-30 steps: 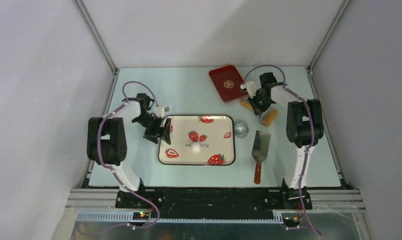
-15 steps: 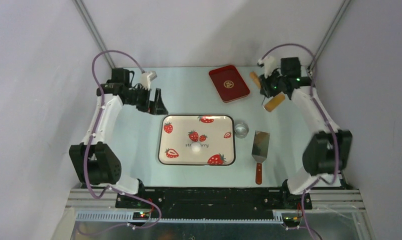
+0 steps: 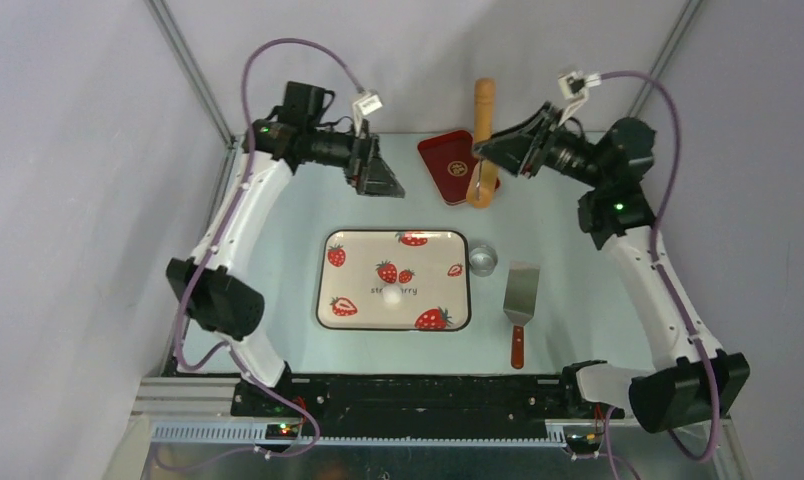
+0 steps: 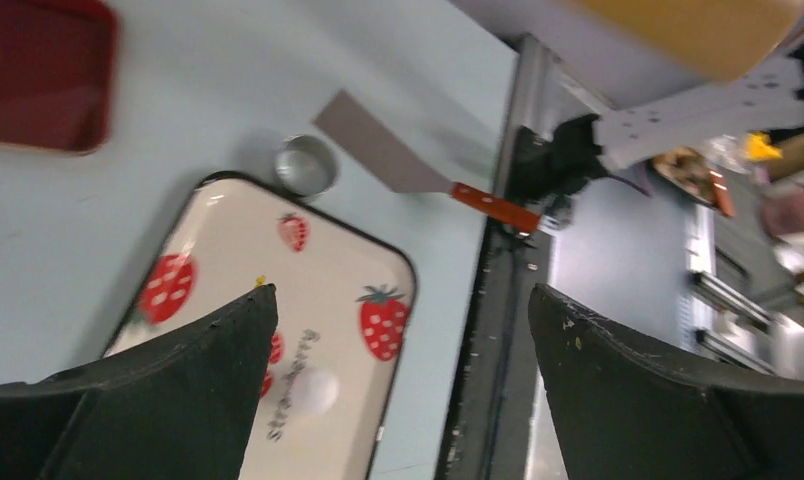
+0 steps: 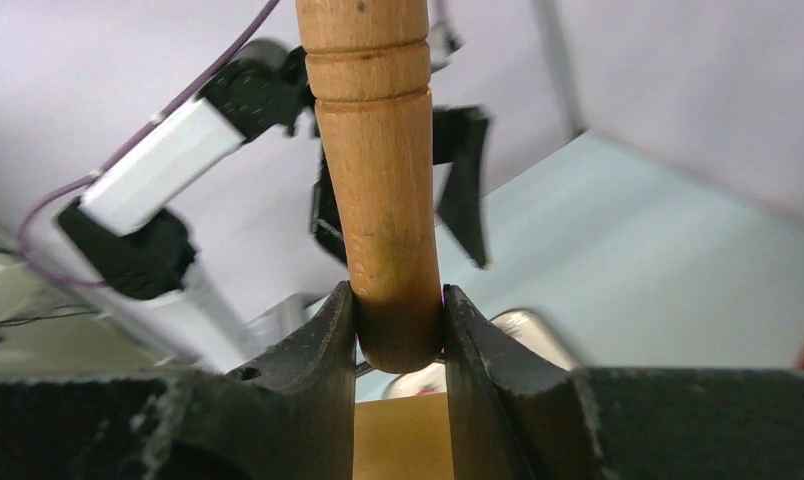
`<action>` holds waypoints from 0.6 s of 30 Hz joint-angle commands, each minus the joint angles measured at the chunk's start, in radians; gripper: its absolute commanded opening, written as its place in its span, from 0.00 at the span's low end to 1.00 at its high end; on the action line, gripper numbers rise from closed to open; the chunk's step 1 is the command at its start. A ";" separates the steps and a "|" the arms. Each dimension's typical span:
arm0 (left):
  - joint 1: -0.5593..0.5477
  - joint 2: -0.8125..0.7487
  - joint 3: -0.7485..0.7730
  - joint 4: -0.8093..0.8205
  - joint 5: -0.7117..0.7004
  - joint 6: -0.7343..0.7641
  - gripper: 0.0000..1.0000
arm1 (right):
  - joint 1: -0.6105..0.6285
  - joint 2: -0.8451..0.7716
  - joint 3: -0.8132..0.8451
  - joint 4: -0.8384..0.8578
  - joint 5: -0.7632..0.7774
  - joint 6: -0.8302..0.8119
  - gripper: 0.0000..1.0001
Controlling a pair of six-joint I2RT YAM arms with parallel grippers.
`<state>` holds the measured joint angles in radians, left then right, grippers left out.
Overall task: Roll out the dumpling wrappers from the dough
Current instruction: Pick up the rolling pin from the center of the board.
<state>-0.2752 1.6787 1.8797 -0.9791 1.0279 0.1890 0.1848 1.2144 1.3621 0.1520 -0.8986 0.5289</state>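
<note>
A small white dough (image 3: 391,297) ball lies near the middle of the strawberry-print tray (image 3: 448,300); the left wrist view shows the dough (image 4: 313,392) beside the tray's lettering. No dumpling wrappers are in view. My right gripper (image 3: 486,152) is raised above the back of the table, shut on a wooden rolling pin (image 3: 483,110). In the right wrist view both jaws of the right gripper (image 5: 398,300) press the rolling pin (image 5: 378,180). My left gripper (image 3: 383,183) hangs high over the back left, open and empty; in its own view the left gripper (image 4: 400,292) has its jaws wide apart.
A red tray (image 3: 448,172) lies at the back, partly behind the pin. A small silvery cup (image 3: 485,260) stands right of the strawberry tray. A metal spatula (image 3: 521,295) with a red handle lies to its right. The frame's posts rise at the back corners.
Both arms rose from the table toward the back. The right gripper lifted the rolling pin off the table. The left gripper left the tray's left edge and opened a little wider.
</note>
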 commanded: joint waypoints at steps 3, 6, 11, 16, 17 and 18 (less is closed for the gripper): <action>-0.131 0.126 0.076 -0.011 0.241 -0.101 1.00 | 0.045 0.014 -0.213 0.492 -0.106 0.359 0.00; -0.190 0.166 0.097 -0.013 0.287 -0.100 1.00 | 0.053 0.011 -0.302 0.701 -0.101 0.468 0.00; -0.244 0.204 0.133 -0.013 0.268 -0.112 1.00 | 0.082 -0.005 -0.423 0.852 -0.088 0.423 0.00; -0.261 0.229 0.165 -0.012 0.167 -0.124 1.00 | 0.112 -0.017 -0.472 0.858 -0.094 0.317 0.00; -0.260 0.222 0.157 -0.012 0.147 -0.116 1.00 | 0.112 -0.027 -0.467 0.778 -0.095 0.250 0.00; -0.257 0.216 0.148 -0.012 0.121 -0.106 1.00 | 0.112 -0.035 -0.462 0.709 -0.103 0.209 0.00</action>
<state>-0.5350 1.9045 2.0068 -0.9951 1.2228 0.0856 0.2939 1.2369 0.8749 0.8921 -0.9985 0.8829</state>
